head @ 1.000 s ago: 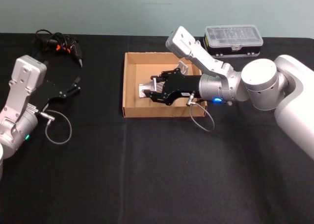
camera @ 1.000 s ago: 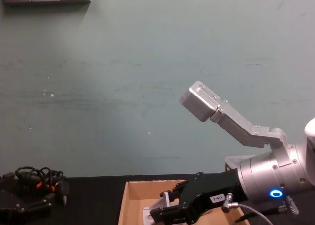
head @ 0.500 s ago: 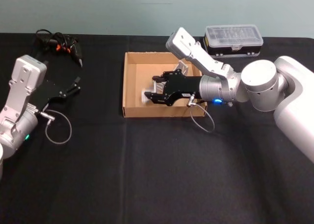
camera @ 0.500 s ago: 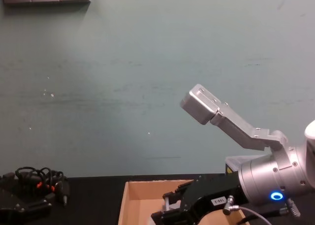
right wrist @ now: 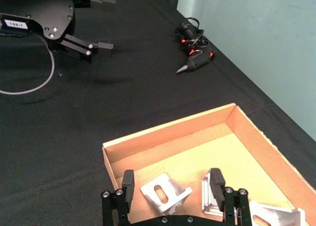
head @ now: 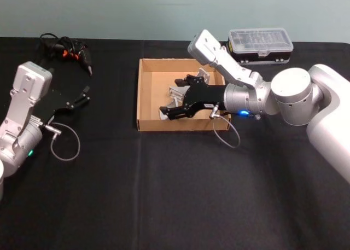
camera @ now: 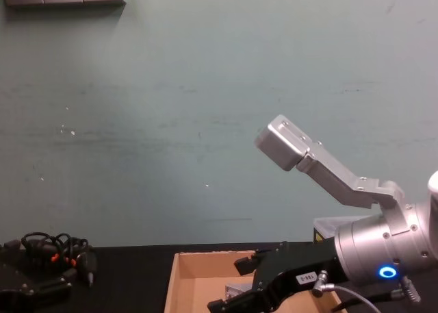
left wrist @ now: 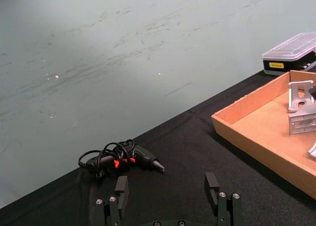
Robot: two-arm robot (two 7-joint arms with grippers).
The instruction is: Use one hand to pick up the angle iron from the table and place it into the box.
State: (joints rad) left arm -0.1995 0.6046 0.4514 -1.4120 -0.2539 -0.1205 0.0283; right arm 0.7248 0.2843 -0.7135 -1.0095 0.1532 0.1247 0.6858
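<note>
I see the table (head: 164, 195), wide and black, with everything standing on it. On my right side the thick silver arm (head: 295, 97) reaches in from the right, across the near right corner of the box (head: 143, 91). The box is a shallow tan cardboard tray, open on top, in the far middle of the table.

The right hand (head: 178, 101) hangs over the inside of the box, a little above the floor. Its black fingers (right wrist: 128, 182) are spread apart and they hold nothing. In the right wrist view, one angle iron (right wrist: 163, 192) lies on the box floor just under the gap between the fingers. Two more grey metal brackets (right wrist: 266, 213) lie beside it in the same box. I cannot tell if the hand touches any of them.

Behind the box, at the far right, stands a small black case (head: 260, 45) with a clear lid. It is apart from the box.

The left hand (head: 76, 99) rests at the left side of the table, well apart from the box. In the left wrist view its two fingers (left wrist: 121, 189) stand wide apart with only tabletop between them. At the far left lies a dark tool (head: 81, 56) with a coiled cable (head: 54, 44).
</note>
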